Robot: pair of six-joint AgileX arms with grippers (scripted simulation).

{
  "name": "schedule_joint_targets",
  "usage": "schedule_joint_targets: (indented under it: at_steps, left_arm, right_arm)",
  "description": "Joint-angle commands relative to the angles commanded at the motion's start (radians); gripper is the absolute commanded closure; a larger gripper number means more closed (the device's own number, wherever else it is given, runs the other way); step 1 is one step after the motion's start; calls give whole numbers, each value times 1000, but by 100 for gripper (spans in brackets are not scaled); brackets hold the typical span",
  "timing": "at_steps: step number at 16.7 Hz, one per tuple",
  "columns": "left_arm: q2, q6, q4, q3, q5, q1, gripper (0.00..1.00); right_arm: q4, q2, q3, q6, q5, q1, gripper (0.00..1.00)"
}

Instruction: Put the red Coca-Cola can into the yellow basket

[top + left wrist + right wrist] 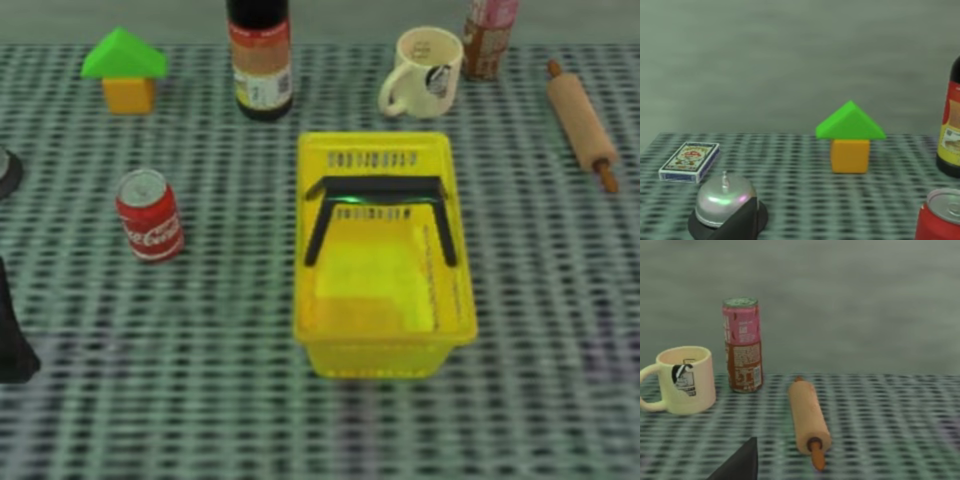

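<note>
The red Coca-Cola can (150, 215) stands upright on the left part of the table, well apart from the yellow basket (455, 300) in the middle, whose black handles are folded over its open top. My left arm (10, 340) shows only as a dark shape at the table's left edge, nearer the front than the can. In the left wrist view the can (940, 217) is at the picture's edge; one dark fingertip (737, 225) of my left gripper (840, 236) shows, open and holding nothing. My right gripper (782, 476) is outside the top view; one fingertip (742, 465) shows, open and empty.
Along the back stand a green-roofed orange block (125, 70), a dark bottle (260, 55), a cream mug (425, 70) and a pink can (488, 35). A rolling pin (582, 120) lies at the right. A silver bell (725, 200) and a card box (690, 161) sit far left.
</note>
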Motion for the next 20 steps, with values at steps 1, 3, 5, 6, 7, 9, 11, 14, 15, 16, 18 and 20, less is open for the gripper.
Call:
schedule_joint_targets:
  at_steps: [1, 3, 5, 6, 7, 9, 11, 14, 15, 16, 18, 20]
  left_arm:
    - [0, 0, 0, 0, 0, 0, 0]
    - [10, 4, -7, 10, 0, -1, 0]
    - [62, 22, -44, 61, 0, -8, 0]
    - [104, 36, -73, 102, 0, -13, 0]
    - [156, 53, -108, 154, 0, -19, 0]
    - [292, 93, -193, 282, 0, -34, 0]
    - [467, 142, -295, 436, 0, -52, 0]
    - [781, 223, -469, 697, 0, -82, 0]
    - [896, 252, -531, 788, 0, -93, 0]
    - [1012, 281, -593, 879, 0, -103, 0]
    - [1245, 338, -716, 1061, 1, -125, 0]
    - [1469, 393, -835, 1237, 2, -146, 0]
  right_arm:
    - [0, 0, 0, 0, 0, 0, 0]
    - [0, 0, 0, 0, 0, 0, 0]
    - [0, 0, 0, 0, 0, 0, 0]
    - [0, 0, 0, 0, 0, 0, 0]
    - [0, 0, 0, 0, 0, 0, 0]
    - [0, 0, 0, 0, 0, 0, 0]
    - [0, 0, 0, 0, 0, 0, 0]
    - [0, 0, 0, 0, 0, 0, 0]
    - [0, 0, 0, 0, 0, 0, 0]
    - [0, 0, 0, 0, 0, 0, 0]
    - [0, 0, 0, 0, 0, 0, 0]
    - [0, 0, 0, 0, 0, 0, 0]
